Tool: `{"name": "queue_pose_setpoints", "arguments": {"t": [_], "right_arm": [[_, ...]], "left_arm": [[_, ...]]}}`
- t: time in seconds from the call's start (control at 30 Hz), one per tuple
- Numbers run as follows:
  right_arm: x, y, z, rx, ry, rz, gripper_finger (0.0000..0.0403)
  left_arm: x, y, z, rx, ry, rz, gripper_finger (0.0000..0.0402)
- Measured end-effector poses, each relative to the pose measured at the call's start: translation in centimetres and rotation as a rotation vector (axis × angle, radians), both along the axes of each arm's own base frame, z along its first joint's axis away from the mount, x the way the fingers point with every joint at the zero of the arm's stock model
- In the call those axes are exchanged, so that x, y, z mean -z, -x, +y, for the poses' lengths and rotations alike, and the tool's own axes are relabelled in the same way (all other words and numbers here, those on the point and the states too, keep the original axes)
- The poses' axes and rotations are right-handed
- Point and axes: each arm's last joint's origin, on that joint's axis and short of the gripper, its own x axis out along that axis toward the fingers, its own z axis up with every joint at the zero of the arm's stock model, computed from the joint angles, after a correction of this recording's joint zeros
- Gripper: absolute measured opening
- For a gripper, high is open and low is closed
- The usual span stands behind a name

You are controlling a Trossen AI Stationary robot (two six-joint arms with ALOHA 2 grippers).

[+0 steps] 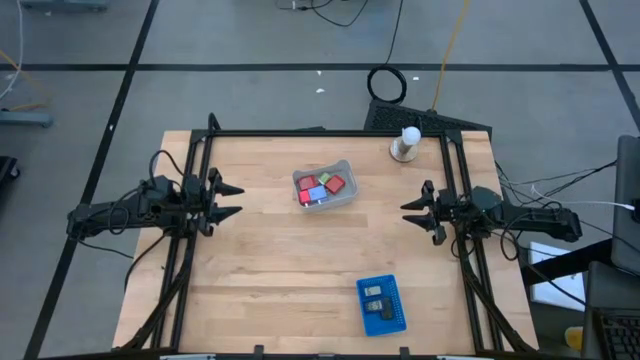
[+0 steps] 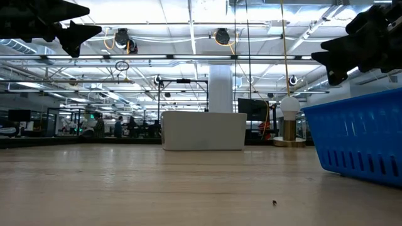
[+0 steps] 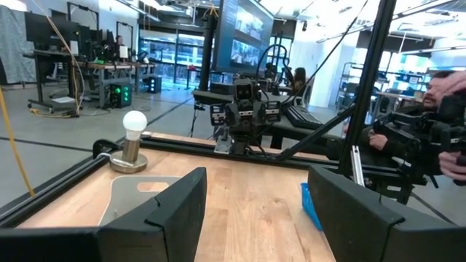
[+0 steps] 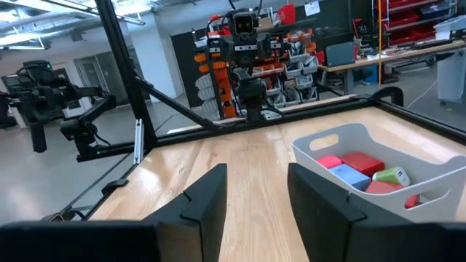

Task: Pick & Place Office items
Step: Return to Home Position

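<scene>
Several office items, red [image 4: 362, 163], light blue [image 4: 349, 176] and green [image 4: 394, 177] blocks, lie in the pale bin [image 1: 345, 196] at the table's far middle. Dark pieces [image 1: 376, 300] lie in the flat blue tray [image 1: 394, 322] near the front right. My left gripper [image 1: 232, 201] hovers open at the table's left edge, fingers level and pointing right. At the right edge my right gripper [image 1: 410, 212] hovers open, pointing left. Nothing is between either pair of fingers [image 3: 175, 211] [image 4: 207, 204].
A white bulb on a round base [image 1: 407, 143] stands at the far right corner. A black frame [image 1: 320, 133] runs along the table's far edge and sides. Bare wood lies between the bin and the tray and across the table's left half.
</scene>
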Motion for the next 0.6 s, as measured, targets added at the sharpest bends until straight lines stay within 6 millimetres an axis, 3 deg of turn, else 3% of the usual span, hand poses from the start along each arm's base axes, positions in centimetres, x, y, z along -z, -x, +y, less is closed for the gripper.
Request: {"name": "queue_pose_setpoints", "arguments": {"t": [0.6], "right_arm": [[-0.08, -0.03, 0.0, -0.002, 0.0, -0.008, 0.0135]], "left_arm": [[-0.01, 0.0, 0.0, 0.0, 0.0, -0.001, 0.0244]]}}
